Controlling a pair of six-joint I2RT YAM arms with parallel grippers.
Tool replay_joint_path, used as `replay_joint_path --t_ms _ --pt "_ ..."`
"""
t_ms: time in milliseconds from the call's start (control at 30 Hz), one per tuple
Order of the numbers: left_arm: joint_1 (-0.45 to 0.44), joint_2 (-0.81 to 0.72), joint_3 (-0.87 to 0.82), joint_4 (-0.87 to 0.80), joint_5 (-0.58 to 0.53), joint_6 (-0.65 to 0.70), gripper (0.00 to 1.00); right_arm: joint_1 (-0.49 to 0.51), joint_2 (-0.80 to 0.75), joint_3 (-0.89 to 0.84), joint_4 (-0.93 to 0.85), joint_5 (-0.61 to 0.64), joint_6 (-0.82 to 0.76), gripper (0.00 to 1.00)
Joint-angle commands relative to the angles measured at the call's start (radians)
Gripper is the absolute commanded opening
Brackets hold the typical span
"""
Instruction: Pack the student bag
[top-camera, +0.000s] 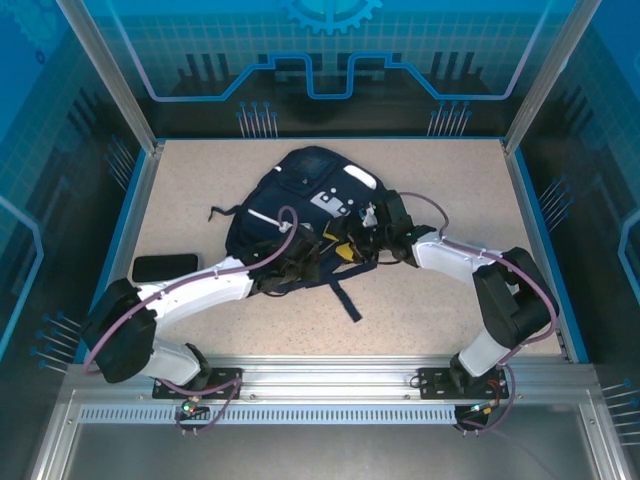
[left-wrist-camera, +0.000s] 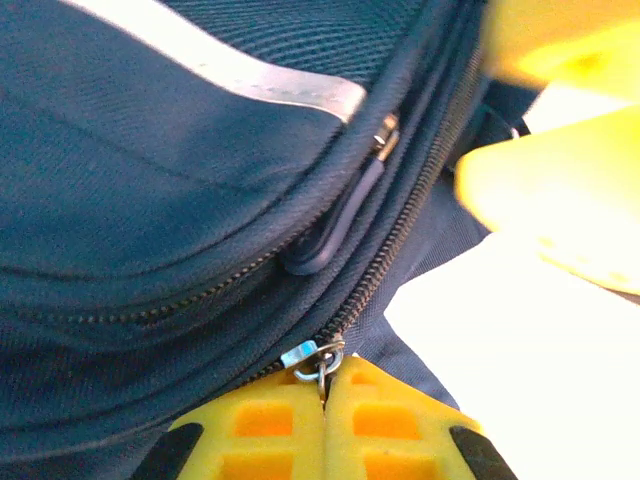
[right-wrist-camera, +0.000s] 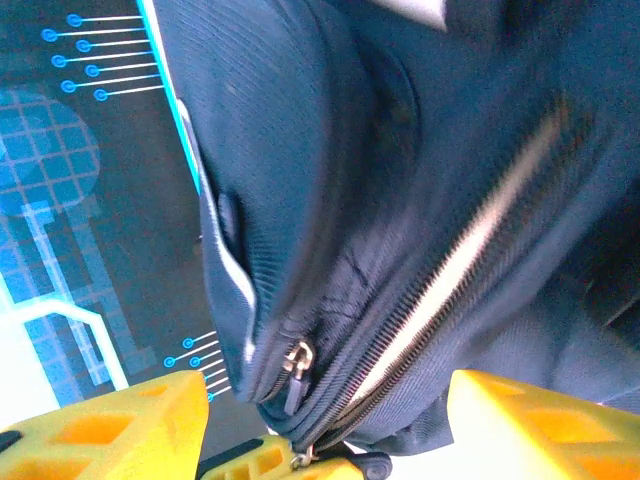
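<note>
No legible text on the student bag (top-camera: 300, 195) or backdrop (top-camera: 320, 60).

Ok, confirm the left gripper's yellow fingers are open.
No, the left gripper is shut, pinching the navy fabric backpack's metal zipper ring.

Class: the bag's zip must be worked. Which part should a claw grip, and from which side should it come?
Grip the zip's small metal pull, not the soft fabric of the bag. Come in line with the zip teeth, pinching the pull's flat faces: it is thin and stands clear of the cloth. The left claw is shut on it this way.
</note>
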Motion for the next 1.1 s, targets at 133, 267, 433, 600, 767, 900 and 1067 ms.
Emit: replay_joint_path --t_ms 133,267,433,600,767,900,1067 --pt "-0.026 0.044 0.085 0.097 0.095 0.079 0.00 0.006 -0.009 -0.059 0.054 0.023 0.105 0.64" --pt "-0.028 0.059 0.105 0.065 0.095 0.087 0.00 -0.005 0.031 -0.030 0.110 0.012 0.074 0.44" --pt "-0.010 0.037 0.095 -0.079 -0.015 0.033 0.00 -0.043 0.000 -0.036 0.018 0.106 0.006 0.16" --pt "0.036 -0.014 -0.005 -0.134 -0.026 -0.003 0.00 -0.105 -0.040 -0.050 -0.074 0.179 -0.068 0.09" --pt "0.094 -0.076 -0.066 -0.147 -0.043 0.003 0.00 -0.167 -0.049 -0.042 -0.142 0.227 -0.139 0.08" --pt "0.124 -0.064 -0.078 -0.069 0.039 0.076 0.00 -0.209 -0.028 -0.026 -0.139 0.197 -0.215 0.09" --pt "0.103 -0.006 -0.048 0.088 0.207 0.163 0.00 -0.215 -0.061 0.003 -0.144 0.087 -0.290 0.35"
